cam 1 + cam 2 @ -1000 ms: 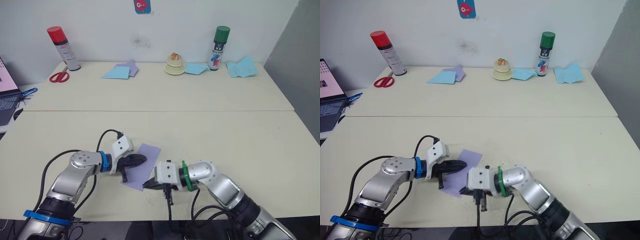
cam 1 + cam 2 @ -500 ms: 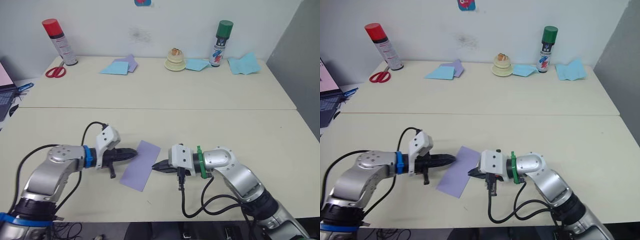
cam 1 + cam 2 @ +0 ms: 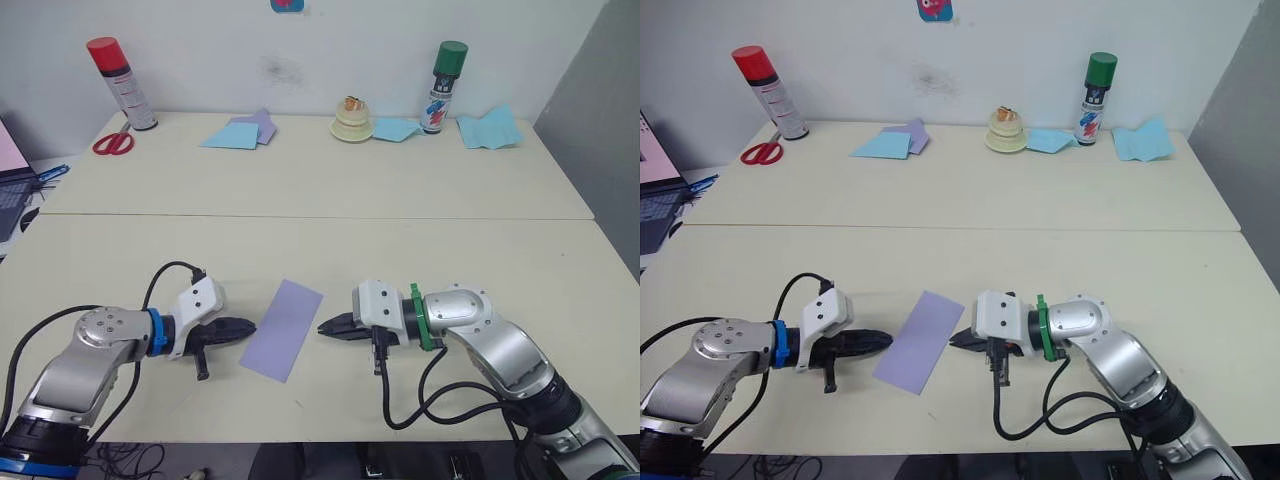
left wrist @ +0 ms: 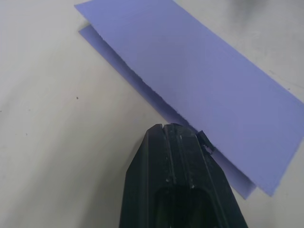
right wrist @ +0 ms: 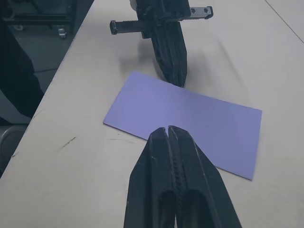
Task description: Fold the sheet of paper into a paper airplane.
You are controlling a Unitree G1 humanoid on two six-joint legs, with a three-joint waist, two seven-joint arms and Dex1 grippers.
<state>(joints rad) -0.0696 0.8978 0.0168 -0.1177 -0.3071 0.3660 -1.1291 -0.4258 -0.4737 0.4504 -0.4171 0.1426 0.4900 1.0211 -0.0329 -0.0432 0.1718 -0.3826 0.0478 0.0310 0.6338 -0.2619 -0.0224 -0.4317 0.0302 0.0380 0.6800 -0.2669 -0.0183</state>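
The lavender sheet of paper (image 3: 282,329) lies folded in half lengthwise, flat on the near table, its two layers slightly offset in the left wrist view (image 4: 199,95). My left gripper (image 3: 248,327) is shut, its tip just off the sheet's left long edge. My right gripper (image 3: 324,326) is also shut and points at the sheet's right long edge, a short gap away. Neither holds anything. In the right wrist view the sheet (image 5: 190,121) lies between both tips.
On the far table stand a red-capped spray can (image 3: 119,84), red scissors (image 3: 111,145), light blue papers (image 3: 232,140) with a lavender scrap, a small cream dish (image 3: 350,128), a green-capped can (image 3: 443,87) and more blue paper (image 3: 487,130). A laptop edge (image 3: 10,170) is at left.
Both grippers have drawn back off the sheet, left one leftward, right one rightward. The folded sheet now lies flat and free between them. The camera also shifted.
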